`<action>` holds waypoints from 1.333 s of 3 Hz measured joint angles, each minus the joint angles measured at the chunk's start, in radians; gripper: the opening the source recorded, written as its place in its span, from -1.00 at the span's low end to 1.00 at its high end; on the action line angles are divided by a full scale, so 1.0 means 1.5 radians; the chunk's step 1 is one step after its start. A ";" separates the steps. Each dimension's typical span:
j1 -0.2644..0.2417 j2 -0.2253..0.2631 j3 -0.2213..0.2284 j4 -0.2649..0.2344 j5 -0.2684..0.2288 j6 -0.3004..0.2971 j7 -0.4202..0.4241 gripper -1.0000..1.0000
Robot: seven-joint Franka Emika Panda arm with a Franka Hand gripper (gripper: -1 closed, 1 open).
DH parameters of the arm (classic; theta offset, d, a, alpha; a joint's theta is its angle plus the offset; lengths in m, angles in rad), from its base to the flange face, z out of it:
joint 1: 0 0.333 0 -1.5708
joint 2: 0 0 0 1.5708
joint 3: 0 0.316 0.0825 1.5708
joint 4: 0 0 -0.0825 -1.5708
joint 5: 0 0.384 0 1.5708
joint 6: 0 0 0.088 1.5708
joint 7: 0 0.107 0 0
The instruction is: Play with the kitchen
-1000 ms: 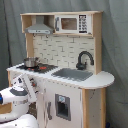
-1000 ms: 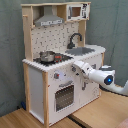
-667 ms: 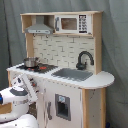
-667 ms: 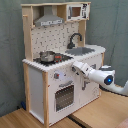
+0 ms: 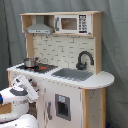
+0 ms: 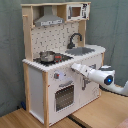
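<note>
First exterior view, left to right. Arm [image 5: 17, 102] stood at 7 o'clock of the frame, white, reaching up toward the kitchen's [image 5: 65, 70] front panel. End effector [image 5: 33, 91] was at the front face below the stove [image 5: 40, 67]; whether its fingers were wide or narrow could not be told. Kitchen filled the frame centre, white body with light-wood sides. Pot [image 5: 31, 62] sat on the stove, at 9 o'clock of the sink [image 5: 72, 74]. Black faucet [image 5: 84, 59] stood at 2 o'clock of the sink. Hood [image 5: 39, 29] hung above the stove; microwave [image 5: 73, 23] at 3 o'clock of the hood. Grey curtain [image 5: 114, 45] hung behind.

Second exterior view, left to right. Kitchen stood on a wooden tabletop [image 6: 100, 115], against a teal backdrop. Pot [image 6: 47, 56] on the stove [image 6: 54, 58], sink [image 6: 81, 50] at 2 o'clock of it, faucet [image 6: 74, 39] behind. Oven door [image 6: 64, 96] sat low on the front, at 6 o'clock of the stove. End effector [image 6: 75, 67] was close against the front panel just below the counter edge, at 1 o'clock of the oven door; contact could not be confirmed. Arm [image 6: 102, 79] came in from 4 o'clock.
</note>
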State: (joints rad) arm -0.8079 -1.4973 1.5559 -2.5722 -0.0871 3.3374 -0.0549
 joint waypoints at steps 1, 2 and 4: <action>0.024 0.000 -0.018 0.015 0.000 -0.014 -0.059 1.00; 0.066 0.000 -0.026 0.019 0.000 -0.065 -0.078 1.00; 0.131 0.001 -0.043 0.020 0.001 -0.183 -0.067 1.00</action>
State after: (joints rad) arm -0.6110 -1.4959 1.4916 -2.5421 -0.0855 3.0628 -0.1555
